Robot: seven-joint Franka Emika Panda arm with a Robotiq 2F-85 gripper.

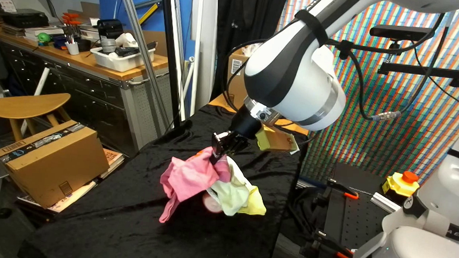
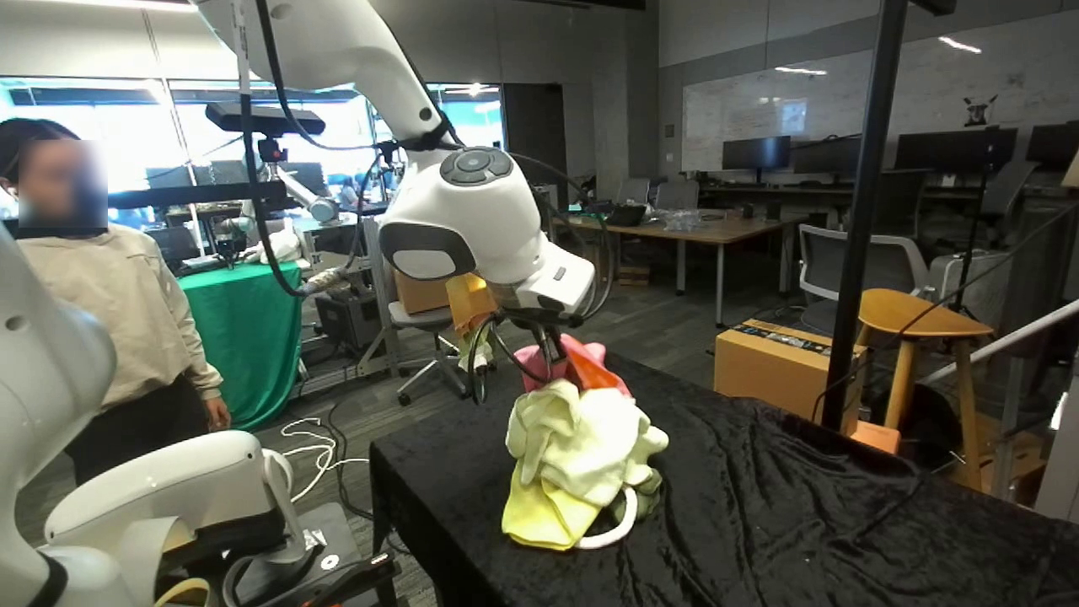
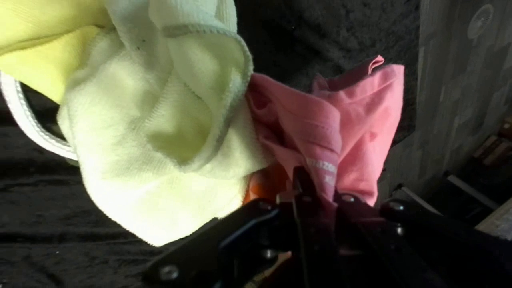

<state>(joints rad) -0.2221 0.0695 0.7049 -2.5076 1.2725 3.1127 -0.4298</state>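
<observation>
My gripper [image 1: 215,158] is shut on a pink cloth [image 1: 193,178], which shows white print by the fingers in the wrist view [image 3: 360,120]. The fingertips [image 3: 320,192] pinch a fold of it. Part of the pink cloth hangs down over the black table. A pale yellow-green cloth [image 2: 590,443] lies bunched beside it, also in the wrist view [image 3: 160,120]. A brighter yellow cloth [image 2: 539,518] sticks out under the pale one. An orange patch [image 2: 598,373] shows by the fingers. A white curved band [image 2: 620,527] shows under the cloths; most of it is hidden.
The table wears a black velvet cover [image 1: 138,222]. A yellow-brown object [image 1: 278,141] is behind the gripper. Cables loop round the wrist. A cardboard box [image 1: 55,163] stands beside the table, near a black upright pole [image 2: 868,211]. A person [image 2: 110,312] stands near the robot base.
</observation>
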